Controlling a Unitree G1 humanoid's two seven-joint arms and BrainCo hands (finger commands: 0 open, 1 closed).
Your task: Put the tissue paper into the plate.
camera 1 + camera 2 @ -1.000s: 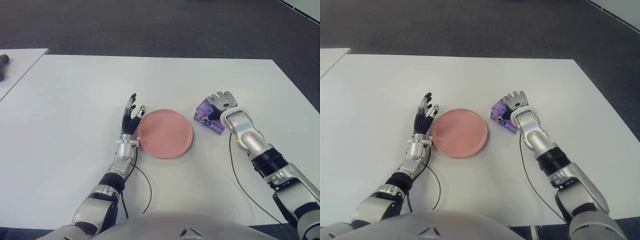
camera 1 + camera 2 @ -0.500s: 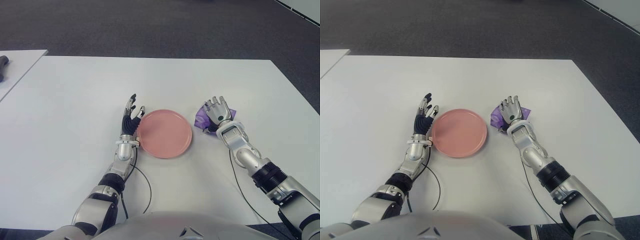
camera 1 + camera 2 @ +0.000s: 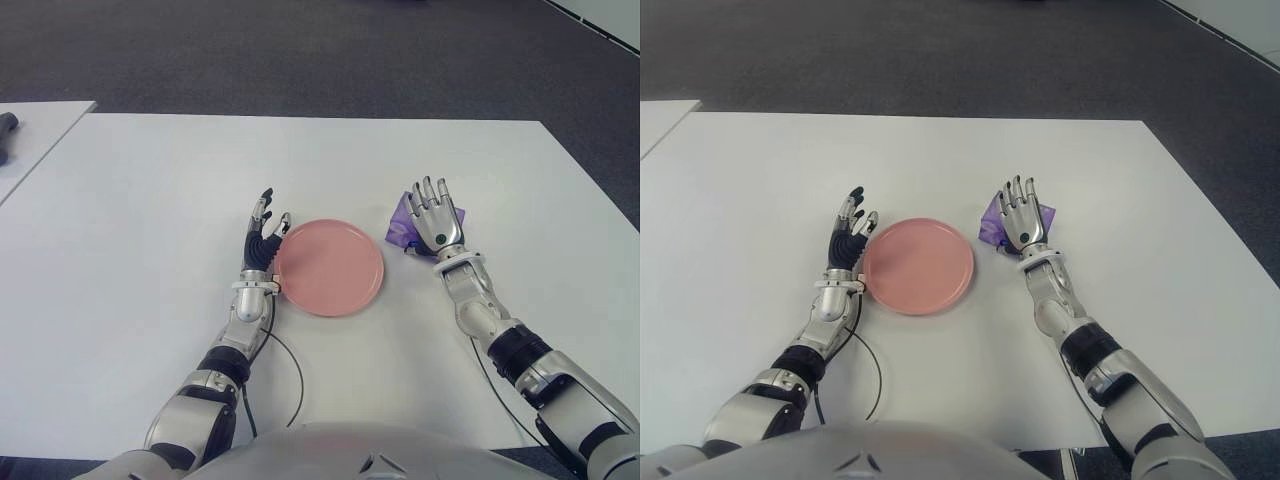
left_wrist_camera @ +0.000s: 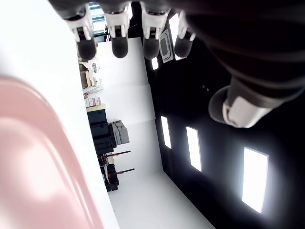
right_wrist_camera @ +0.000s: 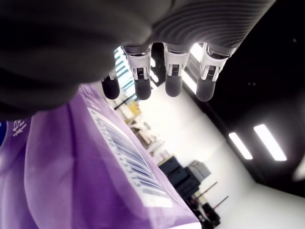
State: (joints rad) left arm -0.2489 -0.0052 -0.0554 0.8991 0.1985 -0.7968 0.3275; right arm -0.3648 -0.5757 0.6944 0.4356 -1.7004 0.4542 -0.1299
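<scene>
The white table (image 3: 150, 200) carried a pink plate (image 3: 330, 267) near its centre. The left hand (image 3: 263, 240) stood just beside the plate's left edge, fingers extended and holding nothing. The right hand (image 3: 434, 219) was low over the table to the right of the plate, fingers spread, empty. The purple tissue paper pack (image 3: 402, 226) lay on the table directly under that hand, outside the plate.
</scene>
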